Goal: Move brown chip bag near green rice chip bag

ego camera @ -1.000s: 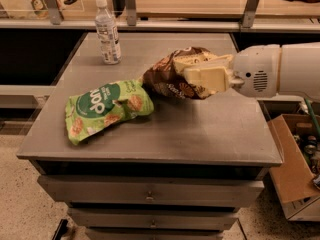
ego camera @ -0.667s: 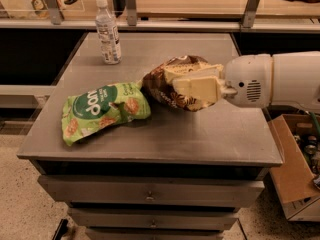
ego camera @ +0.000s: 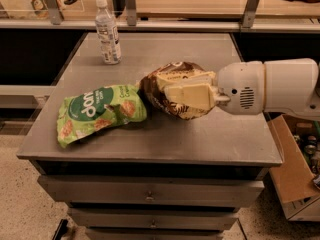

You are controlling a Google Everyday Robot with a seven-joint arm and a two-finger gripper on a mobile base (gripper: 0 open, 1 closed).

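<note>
- The gripper [ego camera: 165, 86] reaches in from the right, over the middle of the desk [ego camera: 220, 139], at the end of a thick white arm [ego camera: 272, 86].
- Its two cream-coloured jaws point left, one above the other, and are opening around the brown chip bag [ego camera: 175, 110], with the crinkled bag still between them.
- The brown chip bag sits near the centre of the desk, right of the green rice chip bag [ego camera: 97, 113]. Its dark brown foil shows around and below the jaws, and a cream panel shows at the top.
- Whether the brown bag's underside rests on the desk or hangs just above it cannot be told.
- The green rice chip bag lies flat on the front left part of the desk, tilted, with its lower end close to the left front corner and its upper end toward the middle.
- The left edge of the brown bag is just beside the upper right end of the green bag, and the two seem to touch there.
- A clear water bottle [ego camera: 108, 31] with a white cap stands upright at the back left of the desk, well apart from both bags.
- The desk is grey metal with drawers [ego camera: 150, 196] in its front.
- An open cardboard box [ego camera: 292, 179] sits on the floor to the right of the desk.
</note>
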